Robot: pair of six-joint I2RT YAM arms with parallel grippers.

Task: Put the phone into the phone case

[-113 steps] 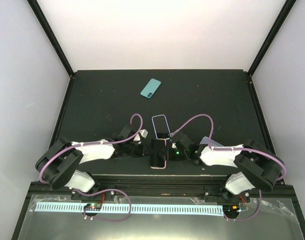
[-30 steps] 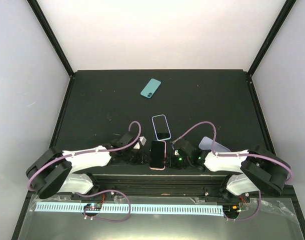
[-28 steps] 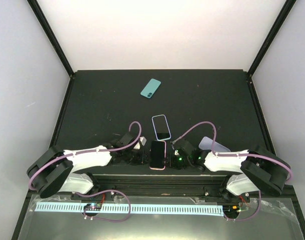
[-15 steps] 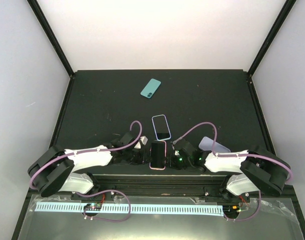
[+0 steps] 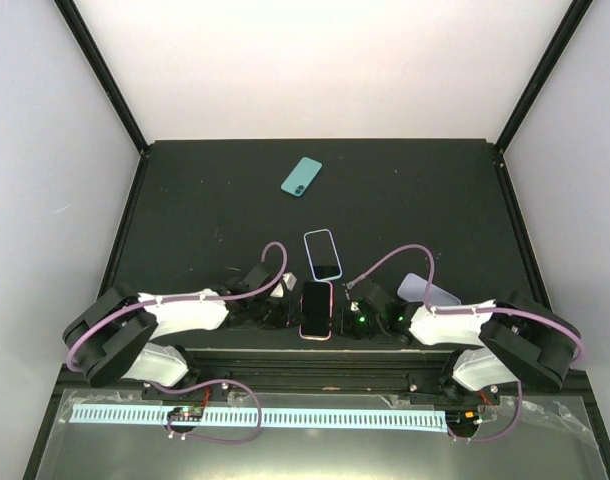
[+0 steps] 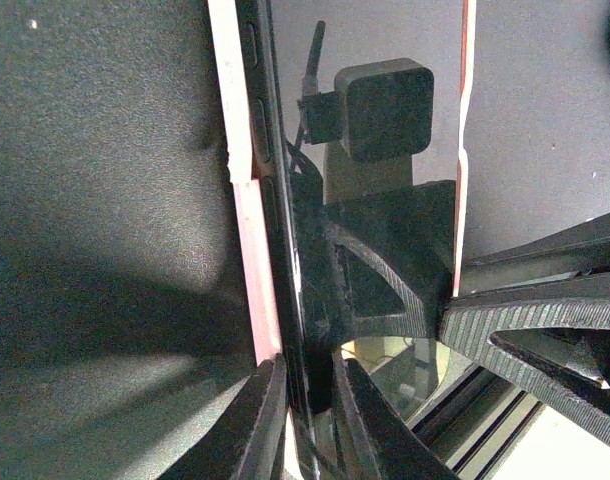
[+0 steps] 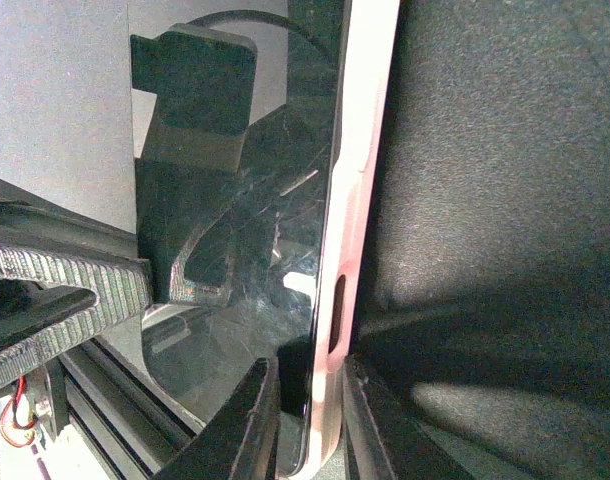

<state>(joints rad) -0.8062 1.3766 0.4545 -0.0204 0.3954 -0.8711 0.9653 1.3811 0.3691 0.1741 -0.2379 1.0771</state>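
Pinching the right things right now, as far as I can tell: the left gripper (image 6: 307,400) and right gripper (image 7: 310,400) each have their fingers pressed together on a long edge of the pink case (image 5: 316,308), one from each side, down at the near edge of the table (image 5: 185,220). The phone (image 5: 301,176) lies screen-up between both, partly in the case. The case (image 5: 431,289) is the pink one around the phone, between the two grippers. So I'd say the real job is well under way. To do this bit well: open both sets of fingers evenly so the pink case doesn't skid or tip, back straight off its edges, and lift clear of the blue phone (image 5: 323,255) just ahead between the tools. Then both grippers keep working the phone into the pink case between them.
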